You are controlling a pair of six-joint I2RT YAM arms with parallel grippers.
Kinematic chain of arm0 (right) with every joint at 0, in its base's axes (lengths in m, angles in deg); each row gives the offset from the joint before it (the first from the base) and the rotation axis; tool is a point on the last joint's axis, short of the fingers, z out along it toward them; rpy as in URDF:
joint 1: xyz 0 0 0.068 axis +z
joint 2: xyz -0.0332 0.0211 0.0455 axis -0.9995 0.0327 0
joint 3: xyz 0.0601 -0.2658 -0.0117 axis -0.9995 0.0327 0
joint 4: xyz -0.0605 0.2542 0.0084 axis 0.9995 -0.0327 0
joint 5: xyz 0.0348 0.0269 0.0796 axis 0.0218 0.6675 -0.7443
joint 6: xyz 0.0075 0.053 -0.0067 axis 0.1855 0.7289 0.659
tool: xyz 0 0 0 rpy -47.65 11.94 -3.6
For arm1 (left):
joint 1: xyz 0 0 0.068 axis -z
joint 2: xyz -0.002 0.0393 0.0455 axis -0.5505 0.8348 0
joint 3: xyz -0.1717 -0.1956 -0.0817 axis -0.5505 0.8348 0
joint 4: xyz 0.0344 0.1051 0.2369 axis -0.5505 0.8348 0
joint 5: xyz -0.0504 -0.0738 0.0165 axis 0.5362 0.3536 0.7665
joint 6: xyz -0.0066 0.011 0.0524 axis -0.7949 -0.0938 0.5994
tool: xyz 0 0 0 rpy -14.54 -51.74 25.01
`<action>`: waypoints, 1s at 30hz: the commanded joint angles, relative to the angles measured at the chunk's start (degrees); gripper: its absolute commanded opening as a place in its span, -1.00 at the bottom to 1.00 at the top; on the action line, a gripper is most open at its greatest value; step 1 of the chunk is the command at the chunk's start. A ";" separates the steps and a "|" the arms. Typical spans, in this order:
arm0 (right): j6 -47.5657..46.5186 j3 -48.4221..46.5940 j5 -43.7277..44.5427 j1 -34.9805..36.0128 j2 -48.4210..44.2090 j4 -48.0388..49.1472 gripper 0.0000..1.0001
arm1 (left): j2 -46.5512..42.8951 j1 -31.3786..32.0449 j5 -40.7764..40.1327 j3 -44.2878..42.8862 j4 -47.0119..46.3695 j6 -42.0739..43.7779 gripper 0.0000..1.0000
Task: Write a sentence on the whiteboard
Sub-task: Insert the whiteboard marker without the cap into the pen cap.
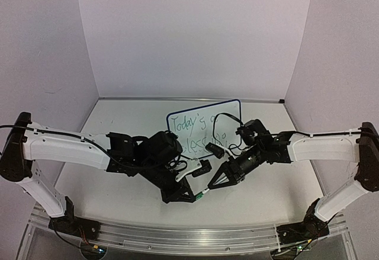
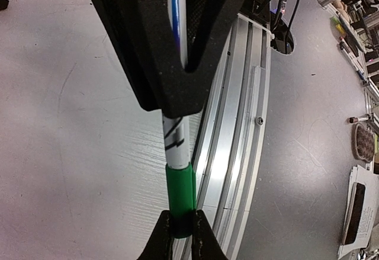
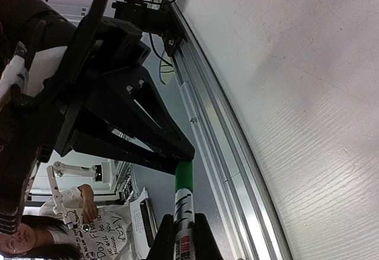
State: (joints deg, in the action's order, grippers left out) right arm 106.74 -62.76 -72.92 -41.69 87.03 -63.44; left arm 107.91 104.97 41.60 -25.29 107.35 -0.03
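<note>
The whiteboard point(image 1: 232, 108) stands at the back middle of the table, blue-edged. The sentence point(image 1: 197, 131) in green reads "Today's a blessing" in two lines, the lower line partly hidden by the arms. In front of it both grippers meet on one marker point(image 1: 204, 191). My left gripper point(image 1: 196, 197) point(image 2: 180, 235) is shut on the marker's green cap point(image 2: 180, 192), which sits on the end of the pen. My right gripper point(image 1: 209, 187) point(image 3: 182, 239) is shut on the white marker body point(image 3: 183, 209), with the green cap point(image 3: 184, 174) running into the left gripper's fingers.
An aluminium rail point(image 1: 177, 236) point(image 2: 237, 124) runs along the table's near edge, just under the marker. Black wrist cameras hang in front of the board. A black cable point(image 1: 222, 116) loops over the board. A person point(image 3: 35, 236) in a white lettered shirt stands beyond the table.
</note>
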 commanded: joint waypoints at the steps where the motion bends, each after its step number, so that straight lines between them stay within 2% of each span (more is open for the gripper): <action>1: 0.10 -0.29 -1.40 1.31 -0.27 4.78 -1.00 | -0.46 -0.13 0.27 -3.39 -12.69 -0.80 -1.00; 30: 0.18 0.60 -3.52 4.39 -0.48 5.72 -1.00 | -0.12 -1.62 2.77 -6.10 -24.63 0.89 -1.00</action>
State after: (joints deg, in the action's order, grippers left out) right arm 106.99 -61.97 -73.84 -40.87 86.94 -62.76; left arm 108.54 104.19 45.09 -25.24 106.21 -0.90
